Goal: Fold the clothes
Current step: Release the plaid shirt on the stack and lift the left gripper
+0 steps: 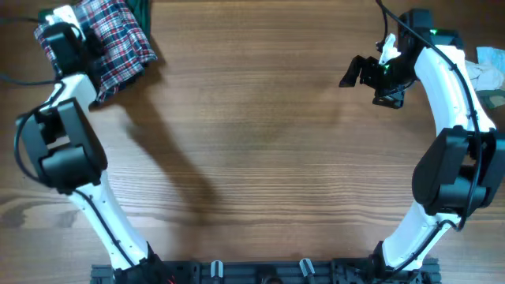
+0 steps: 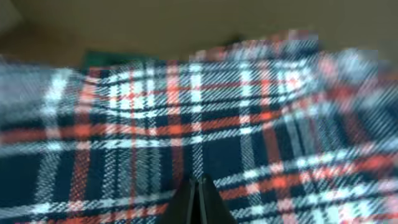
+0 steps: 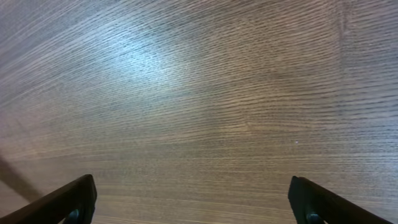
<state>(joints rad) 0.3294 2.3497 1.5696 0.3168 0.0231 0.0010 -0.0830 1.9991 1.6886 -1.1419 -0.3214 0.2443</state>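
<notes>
A red, white and navy plaid garment [image 1: 118, 43] lies folded at the table's far left corner and fills the left wrist view [image 2: 199, 118]. My left gripper [image 1: 61, 33] hovers over its left part. Its fingers [image 2: 200, 202] are pressed together, and the cloth beneath them looks flat, not bunched between them. My right gripper [image 1: 359, 72] is at the far right, wide open and empty. In its wrist view [image 3: 196, 205] there is only bare wooden table [image 3: 199, 93] between the fingers.
A dark green cloth [image 1: 143, 8] peeks out behind the plaid garment at the back edge, and it also shows in the left wrist view [image 2: 99, 59]. A pile of light-coloured clothes [image 1: 489, 75] lies at the right edge behind the right arm.
</notes>
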